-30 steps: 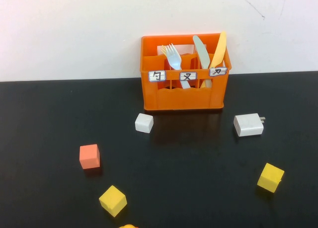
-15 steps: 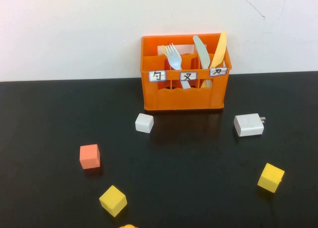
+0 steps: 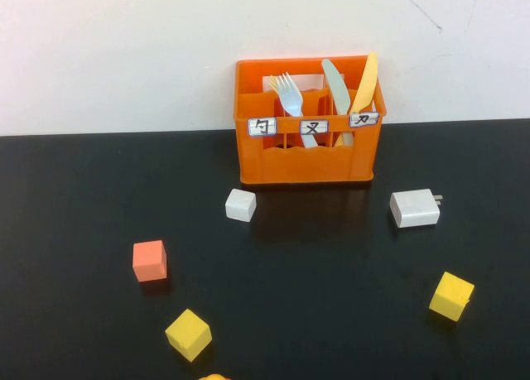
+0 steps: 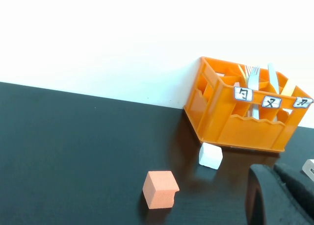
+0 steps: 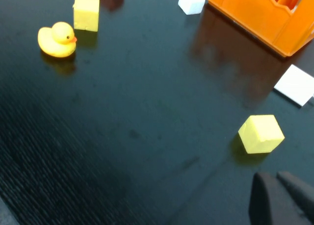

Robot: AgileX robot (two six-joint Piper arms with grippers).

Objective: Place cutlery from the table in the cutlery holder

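Observation:
The pale light-blue fork (image 3: 290, 103) stands tines up in the middle compartment of the orange cutlery holder (image 3: 306, 163) at the back of the black table (image 3: 331, 264). It also shows in the left wrist view (image 4: 253, 82). A pale green knife (image 3: 334, 84) and a yellow knife (image 3: 365, 84) stand in the right compartment. Neither gripper shows in the high view. My left gripper (image 4: 274, 170) is shut and empty, high over the table in front of the holder (image 4: 245, 132). My right gripper (image 5: 275, 177) is shut and empty near a yellow cube (image 5: 261, 133).
On the table lie a white cube (image 3: 240, 204), a white charger (image 3: 414, 208), an orange cube (image 3: 150, 260) and two yellow cubes (image 3: 188, 334) (image 3: 451, 295). A yellow rubber duck (image 5: 57, 38) sits near the front edge.

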